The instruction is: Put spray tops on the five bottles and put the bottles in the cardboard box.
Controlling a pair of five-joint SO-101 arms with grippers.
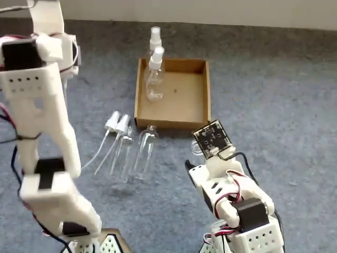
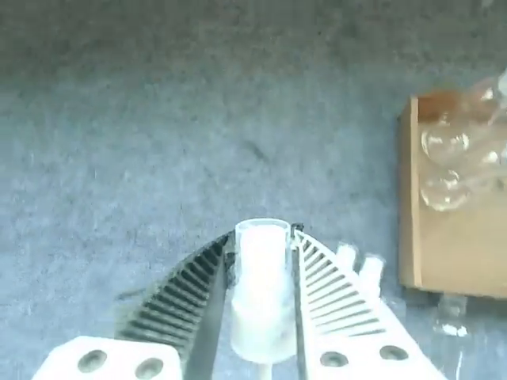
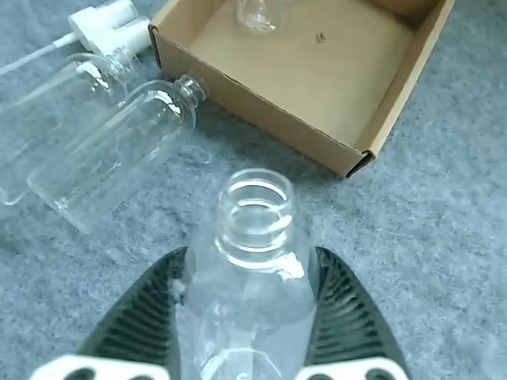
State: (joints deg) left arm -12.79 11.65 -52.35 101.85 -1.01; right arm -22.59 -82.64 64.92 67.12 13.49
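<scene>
The left gripper (image 2: 261, 237) is clenched on a white spray top (image 2: 261, 297), raised over the left side of the grey carpet (image 1: 274, 79). The right gripper (image 3: 249, 255) grasps an uncapped bottle (image 3: 249, 305) near the cardboard box's near right corner. The cardboard box (image 1: 184, 103) sits toward the far edge, with two capped bottles (image 1: 154, 79) at its far left corner. Two uncapped bottles (image 1: 145, 150) and two loose spray tops (image 1: 112, 121) lie just beside its near left corner.

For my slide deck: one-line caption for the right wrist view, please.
Right gripper grips an open-necked bottle; a second bottle lies beside the cardboard box.
</scene>
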